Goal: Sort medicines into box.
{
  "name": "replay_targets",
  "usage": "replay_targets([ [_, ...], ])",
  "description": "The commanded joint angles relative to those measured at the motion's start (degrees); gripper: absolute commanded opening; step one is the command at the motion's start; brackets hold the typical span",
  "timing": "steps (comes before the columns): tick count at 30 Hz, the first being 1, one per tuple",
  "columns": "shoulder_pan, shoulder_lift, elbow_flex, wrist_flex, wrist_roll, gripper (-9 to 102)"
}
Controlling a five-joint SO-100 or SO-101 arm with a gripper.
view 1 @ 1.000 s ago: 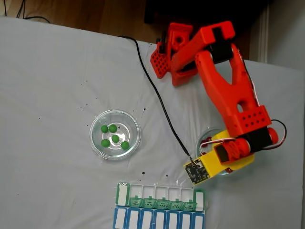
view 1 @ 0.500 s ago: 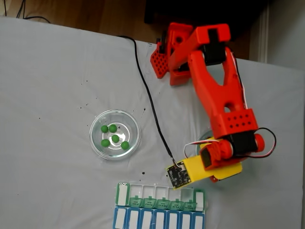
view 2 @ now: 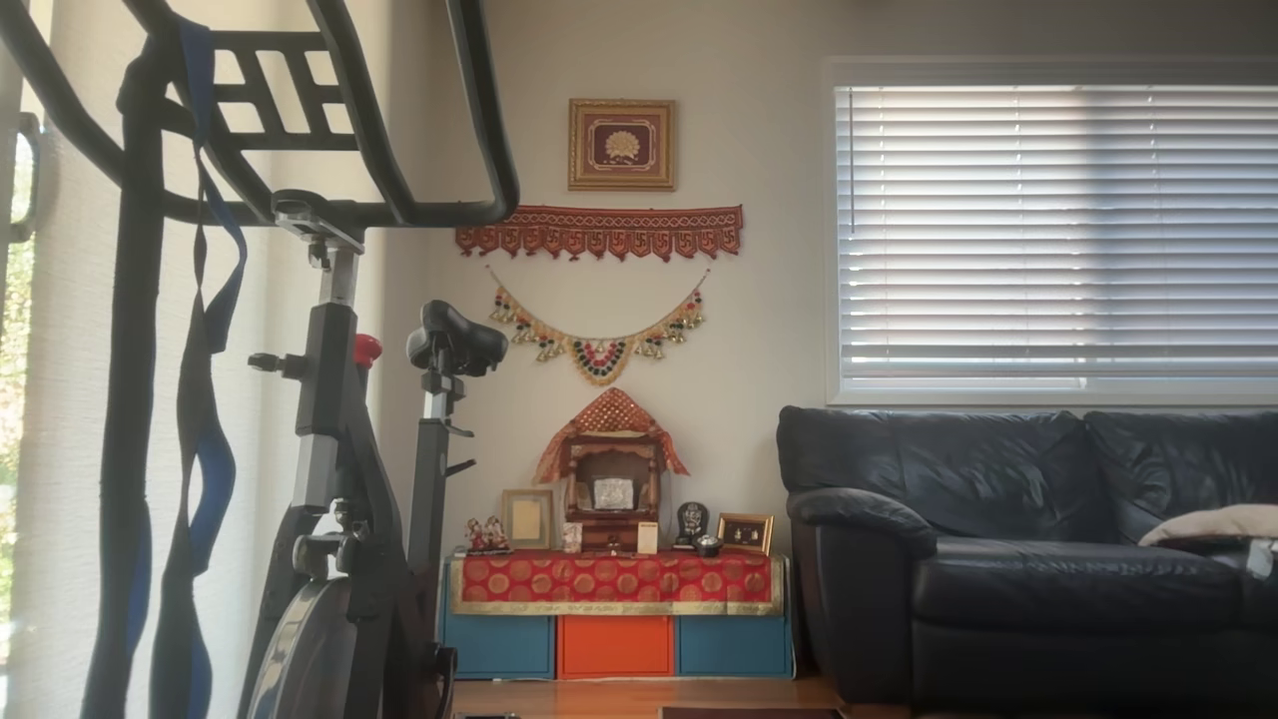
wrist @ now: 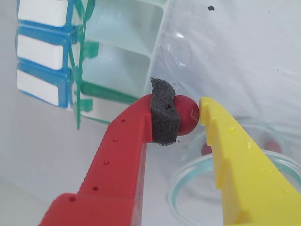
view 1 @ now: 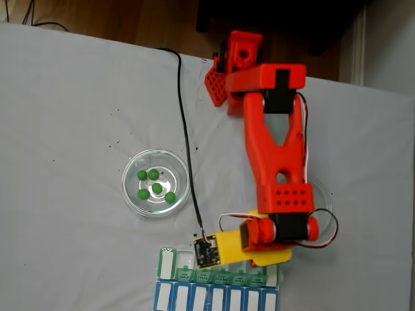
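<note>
My hand (wrist: 188, 115) is pinched shut on one dark red medicine ball (wrist: 186, 115), held between the foam pad on the red finger and the bare yellow finger. I judge the ball light, hard and glossy, so it could slip; the grip sits across its middle. The box (wrist: 120, 56) and its open white compartments lie just beyond the fingertips.

Glossy dark red ball (wrist: 187, 114), matt plastic fingers (wrist: 225, 141), rough grey foam pad (wrist: 164, 113), clear glass dish (view 1: 156, 182)
</note>
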Motion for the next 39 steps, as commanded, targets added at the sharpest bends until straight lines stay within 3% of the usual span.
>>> replay_targets([
  [1,0.09,0.53,-6.86,-1.23,1.05,1],
  [19,0.35,-13.97,-25.93,2.81,2.72,1],
  [39,-2.46,-12.39,-19.78,0.26,4.75,1],
])
